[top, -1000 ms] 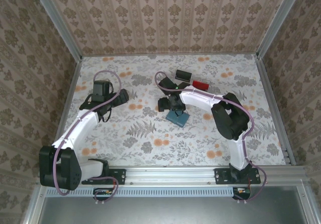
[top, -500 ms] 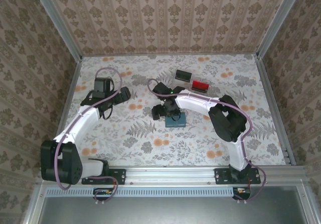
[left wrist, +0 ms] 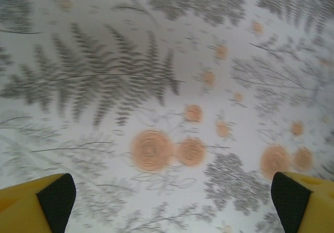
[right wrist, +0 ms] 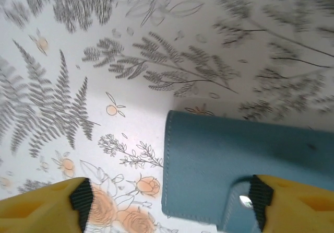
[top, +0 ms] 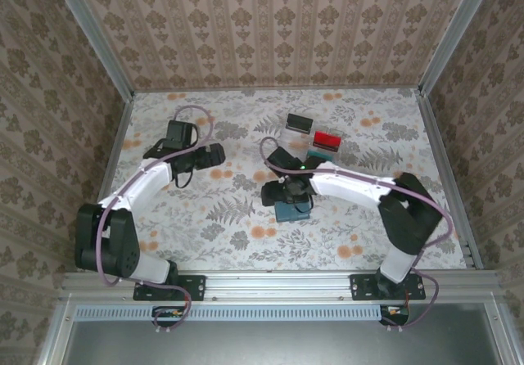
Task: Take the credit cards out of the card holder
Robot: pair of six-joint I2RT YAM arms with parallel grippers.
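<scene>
The card holder [right wrist: 245, 160] is a teal wallet lying closed and flat on the floral table, its snap tab [right wrist: 241, 201] folded over the near edge. In the top view the card holder [top: 292, 210] lies just below my right gripper [top: 291, 191]. My right gripper [right wrist: 169, 207] is open and hovers low over the holder's left part. One fingertip [right wrist: 261, 204] is at the snap tab and the other fingertip [right wrist: 81, 201] is over bare table. The credit cards are hidden. My left gripper [top: 210, 154] is open over bare table to the left, with nothing between its fingertips [left wrist: 55, 196].
A black block [top: 298, 122] and a red block [top: 327, 140] lie behind the holder toward the back. Metal frame rails [top: 115, 160] and patterned walls enclose the table on three sides. The floral tabletop [top: 221, 234] stretches in front of the holder.
My right gripper has shifted toward the near side with the card holder, which now lies squarer and closer to me, and its jaws have narrowed slightly. My left arm has swung right.
</scene>
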